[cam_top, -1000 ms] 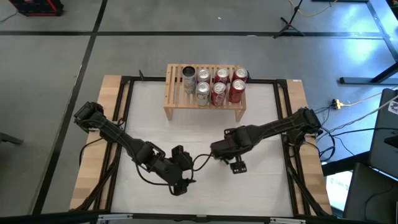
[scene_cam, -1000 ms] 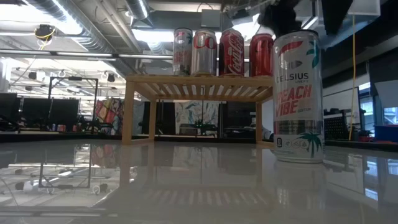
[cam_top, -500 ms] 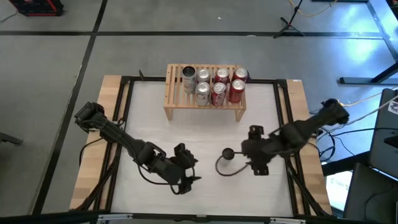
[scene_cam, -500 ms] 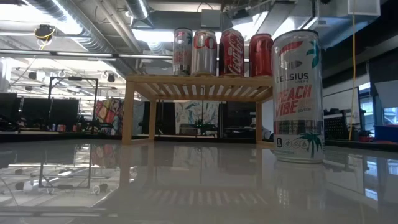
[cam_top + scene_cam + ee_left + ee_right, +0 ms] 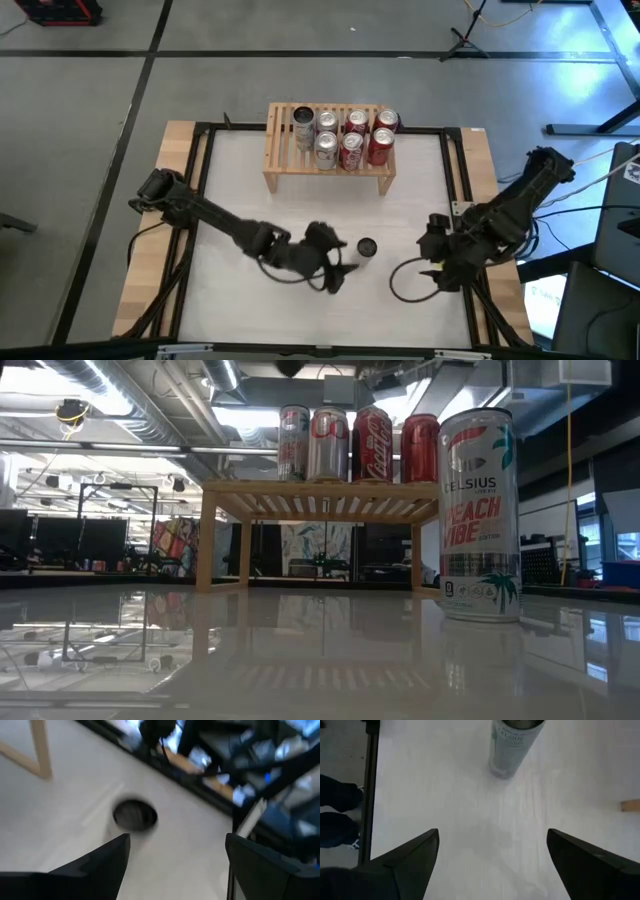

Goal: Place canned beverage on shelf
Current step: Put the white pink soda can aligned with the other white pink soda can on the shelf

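Note:
A white Celsius can (image 5: 366, 247) stands upright on the white table, in front of the shelf; it shows large in the low view (image 5: 481, 515), from above in the left wrist view (image 5: 134, 814) and in the right wrist view (image 5: 512, 745). The light-wood shelf (image 5: 283, 150) stands at the table's far side and bears several cans (image 5: 341, 137) on its slatted top. My left gripper (image 5: 337, 268) is open, just left of and nearer than the can, touching nothing. My right gripper (image 5: 436, 262) is open and empty near the table's right edge.
The table's black frame and wooden side rails (image 5: 482, 170) run along both sides. The shelf's left part (image 5: 280, 128) carries no cans. Bare white table surface lies between the can and the shelf (image 5: 330, 210). A person's dark trouser leg and shoe (image 5: 340, 825) show beyond the table.
My right gripper has drawn back from the can toward the table's right edge, leaving the can standing. My left gripper has moved from the table's near left toward the right, up to the can. The can has stayed in place.

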Motion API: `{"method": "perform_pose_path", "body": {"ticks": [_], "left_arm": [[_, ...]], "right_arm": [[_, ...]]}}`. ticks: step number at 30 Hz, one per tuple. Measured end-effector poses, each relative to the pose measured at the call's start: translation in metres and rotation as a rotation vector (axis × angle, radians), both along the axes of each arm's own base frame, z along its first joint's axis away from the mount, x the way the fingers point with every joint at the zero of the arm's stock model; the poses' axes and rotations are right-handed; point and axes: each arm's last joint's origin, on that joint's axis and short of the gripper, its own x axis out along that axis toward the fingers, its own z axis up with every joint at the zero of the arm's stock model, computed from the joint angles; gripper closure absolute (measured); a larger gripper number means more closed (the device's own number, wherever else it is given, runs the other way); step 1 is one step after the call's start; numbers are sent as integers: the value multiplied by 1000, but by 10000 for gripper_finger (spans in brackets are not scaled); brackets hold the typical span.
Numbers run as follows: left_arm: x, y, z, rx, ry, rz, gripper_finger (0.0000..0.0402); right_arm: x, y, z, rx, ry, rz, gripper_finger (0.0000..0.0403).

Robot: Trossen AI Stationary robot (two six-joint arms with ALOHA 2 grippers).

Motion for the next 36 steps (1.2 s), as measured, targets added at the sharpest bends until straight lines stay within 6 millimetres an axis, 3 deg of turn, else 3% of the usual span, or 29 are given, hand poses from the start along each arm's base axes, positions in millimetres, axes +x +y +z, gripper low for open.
{"method": "perform_pose_path", "body": {"ticks": [4,7,11,17,22,31,36], "left_arm": [[11,17,20,36,-48,33,85],[21,26,24,63,-46,13,85],[37,35,13,129,8,-57,85],[54,38,-20,187,87,-175,85],[61,40,-37,219,121,-164,85],[64,40,-43,301,131,-137,85],[62,40,-33,294,96,-135,85]], "right_arm": [[-10,1,-1,-14,-16,28,45],[-15,2,-1,-23,-7,49,45],[-19,5,-1,-36,-18,67,45],[-23,9,-1,-30,-28,68,45],[-23,9,-1,-13,-25,37,45],[-23,9,-1,11,-22,-4,45],[-23,9,-1,20,-23,-26,45]]}}
